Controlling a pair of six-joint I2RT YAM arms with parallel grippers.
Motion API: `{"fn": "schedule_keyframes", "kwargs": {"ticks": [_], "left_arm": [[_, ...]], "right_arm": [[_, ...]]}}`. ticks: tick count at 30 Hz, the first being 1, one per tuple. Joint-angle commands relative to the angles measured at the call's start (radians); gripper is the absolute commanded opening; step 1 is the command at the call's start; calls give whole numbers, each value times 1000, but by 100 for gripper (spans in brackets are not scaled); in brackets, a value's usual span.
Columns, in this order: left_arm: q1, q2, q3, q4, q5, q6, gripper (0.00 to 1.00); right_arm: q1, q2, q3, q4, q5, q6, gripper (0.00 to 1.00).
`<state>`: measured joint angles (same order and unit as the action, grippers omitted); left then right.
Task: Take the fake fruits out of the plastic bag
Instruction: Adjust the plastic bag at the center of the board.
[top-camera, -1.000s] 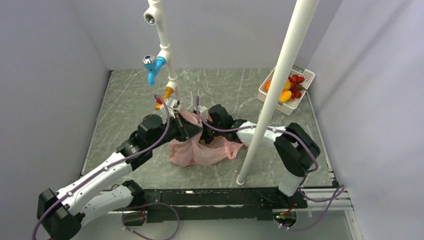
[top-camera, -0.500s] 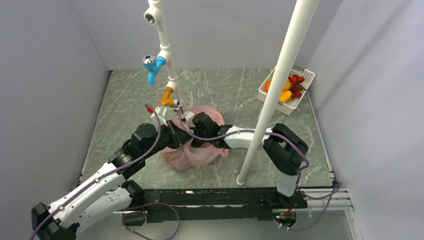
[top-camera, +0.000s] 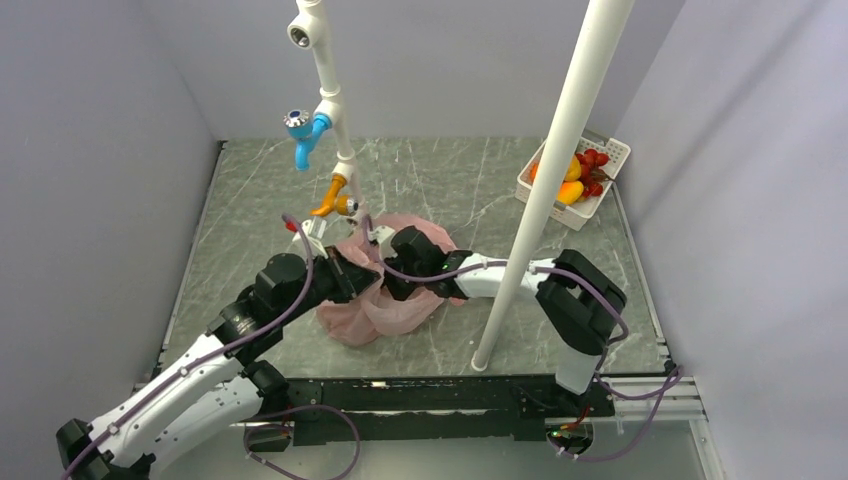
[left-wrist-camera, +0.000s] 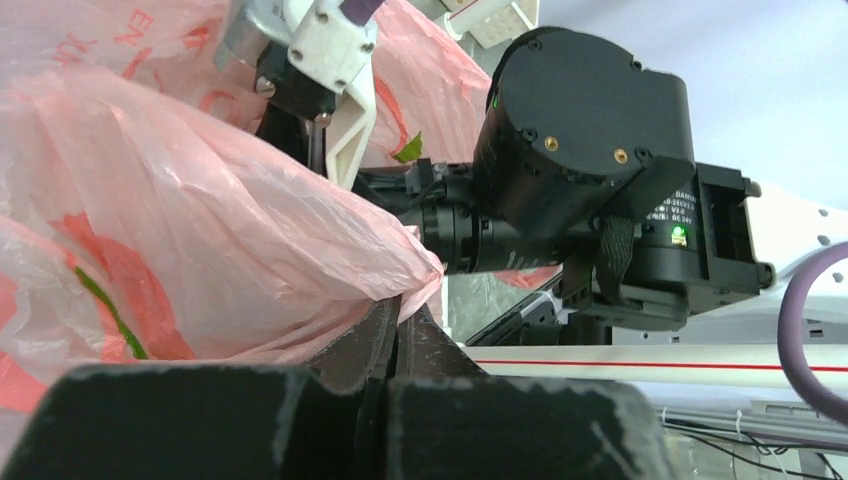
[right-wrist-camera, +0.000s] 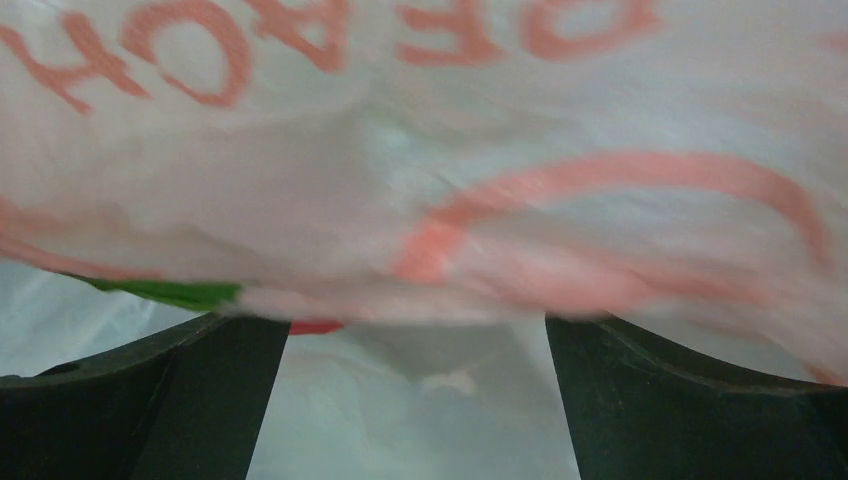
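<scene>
Arms from both sides meet over the pink plastic bag (top-camera: 385, 300), which lies crumpled on the gray marbled table (top-camera: 250, 200) near the middle of the overhead view. From there neither grip can be made out. The left wrist view shows the left gripper (left-wrist-camera: 405, 325): at the bottom centre of that frame it is clenched on a pinched fold of the bag's film. The film bulges up and to the left, and the black wrist of the right arm (left-wrist-camera: 590, 170) fills the upper right. The right wrist view too sees the film close up, with red lettering and a green patch across the frame. There the right gripper (right-wrist-camera: 415, 400) stands spread wide, its 2 dark fingers (right-wrist-camera: 130, 400) at the lower corners, grasping nothing. The fake fruits (top-camera: 592, 165), red, orange and yellow, show only from overhead. They sit in a white basket (top-camera: 615, 147) at the upper right, partly behind a white pole (top-camera: 560, 170). What the bag holds I cannot tell.
</scene>
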<state>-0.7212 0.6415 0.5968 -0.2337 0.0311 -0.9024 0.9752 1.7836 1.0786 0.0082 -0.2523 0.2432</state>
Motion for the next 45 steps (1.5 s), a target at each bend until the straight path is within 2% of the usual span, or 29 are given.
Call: {"fn": "schedule_keyframes", "kwargs": {"ticks": [1,6,10,13,16,19,23,30,39,45], "left_arm": [[-1,98,105,80,80,52,0],[-1,271,224,215,199,44,0],[-6,440,383,239,327,46,0],[-21,495,449,294,367,33,0],[-29,498,479,266,350,68,0],[-28,464,445,166,275,102,0],[-5,413,303,86,169,120,0],[31,323,81,115,132,76,0],[33,277,55,93,117,72,0],[32,301,87,102,129,85,0]], "right_arm": [[-86,-83,-49,-14,-103,17,99],[-187,-162,-121,35,-201,41,99],[-232,-238,-151,7,-220,13,99],[-247,-289,-163,-4,-211,-3,99],[-256,-329,-174,-4,-224,-10,99],[-256,-344,-177,-38,-217,-24,99],[-256,-328,-190,-63,-209,-57,99],[-254,-285,-216,-49,-310,-83,99],[-221,-211,-205,-112,-427,-145,99],[-222,-256,-257,-69,-393,-116,99]]}}
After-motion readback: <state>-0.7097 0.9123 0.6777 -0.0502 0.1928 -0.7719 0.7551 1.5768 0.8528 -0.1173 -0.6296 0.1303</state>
